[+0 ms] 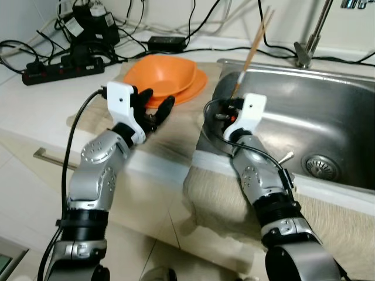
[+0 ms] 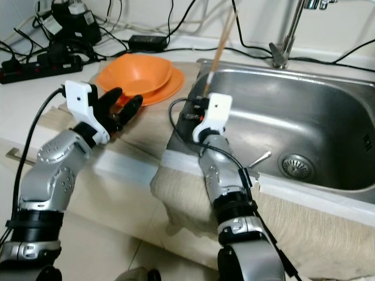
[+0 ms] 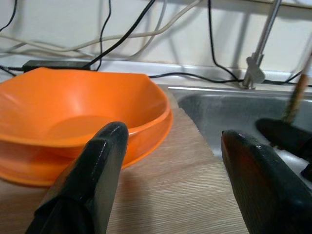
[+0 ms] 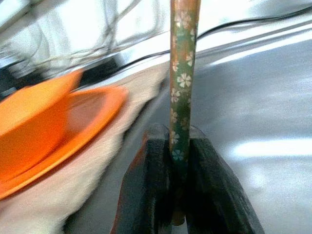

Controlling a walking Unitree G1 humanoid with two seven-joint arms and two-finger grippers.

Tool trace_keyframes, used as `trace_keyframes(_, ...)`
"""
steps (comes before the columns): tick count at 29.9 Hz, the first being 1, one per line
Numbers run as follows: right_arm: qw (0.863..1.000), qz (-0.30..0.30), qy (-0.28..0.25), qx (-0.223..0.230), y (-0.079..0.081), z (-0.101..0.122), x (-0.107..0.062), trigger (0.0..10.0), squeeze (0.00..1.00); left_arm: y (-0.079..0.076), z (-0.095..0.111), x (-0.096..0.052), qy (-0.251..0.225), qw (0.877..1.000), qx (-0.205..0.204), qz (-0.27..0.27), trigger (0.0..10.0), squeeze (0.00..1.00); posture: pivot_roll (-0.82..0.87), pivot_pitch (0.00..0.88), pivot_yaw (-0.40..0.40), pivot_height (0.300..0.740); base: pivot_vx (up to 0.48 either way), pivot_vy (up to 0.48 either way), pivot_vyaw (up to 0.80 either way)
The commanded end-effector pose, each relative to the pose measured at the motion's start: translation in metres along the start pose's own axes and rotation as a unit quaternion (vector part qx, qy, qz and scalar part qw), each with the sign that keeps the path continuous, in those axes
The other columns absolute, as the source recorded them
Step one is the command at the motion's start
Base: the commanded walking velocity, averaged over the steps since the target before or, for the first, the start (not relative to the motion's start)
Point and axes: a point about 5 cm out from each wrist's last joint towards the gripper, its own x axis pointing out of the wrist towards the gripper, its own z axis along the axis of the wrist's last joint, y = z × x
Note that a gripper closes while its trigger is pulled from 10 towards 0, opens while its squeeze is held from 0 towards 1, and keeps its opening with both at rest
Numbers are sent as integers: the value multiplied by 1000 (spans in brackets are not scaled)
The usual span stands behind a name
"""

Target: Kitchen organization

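While the pale surface [image 1: 41, 105] spreads across the scene from nine o'clock, the steel sink [image 1: 328, 111] takes up the three o'clock side, its faucet [image 1: 309, 41] rising at one o'clock and its drain [image 1: 321, 166] lying toward four o'clock. Both silver arms reach up from six o'clock with elbows bent. A wood-grain board [image 1: 176, 129] lies on the surface just beside the sink's near rim, and on its far end sit an orange bowl [image 1: 161, 75] nested on an orange plate [image 1: 196, 86], at about twelve o'clock from the left claw [image 1: 157, 106]. That left claw hovers low over the board, its two black fingers [image 3: 97, 165] spread wide apart and holding nothing, pointed toward the bowl. The right forearm crosses the sink's front edge, and the right claw [image 1: 233, 105] sits just inside the sink's left wall, pinched tight on the lower end of a pair of chopsticks [image 1: 253, 47]. Seen from the right wrist, the sticks carry a green floral band [image 4: 181, 97] and stand nearly upright between the pads, leaning toward one o'clock. A power strip [image 1: 61, 68] and tangled cables lie at ten o'clock.
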Motion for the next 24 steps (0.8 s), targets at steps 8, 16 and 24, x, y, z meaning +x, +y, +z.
trace_keyframes(8, 993, -98, 55, 19, -16, -4, 14, 0, 0, 4, -1, -3, 18, 1000, 4, 12, 10000, 0, 86, 0, 89, 740, 0, 0, 0)
trace_keyframes(16, 961, -161, 163, -156, -54, -20, 12, 0, 0, 7, -4, -1, 30, 999, 16, 22, 10000, 0, 84, 0, 64, 740, 0, 0, 0)
trace_keyframes(24, 908, -154, 225, -319, -89, -35, -3, 0, 0, 11, -6, -1, 34, 999, 23, 33, 10000, 0, 81, 0, 45, 740, 0, 0, 0)
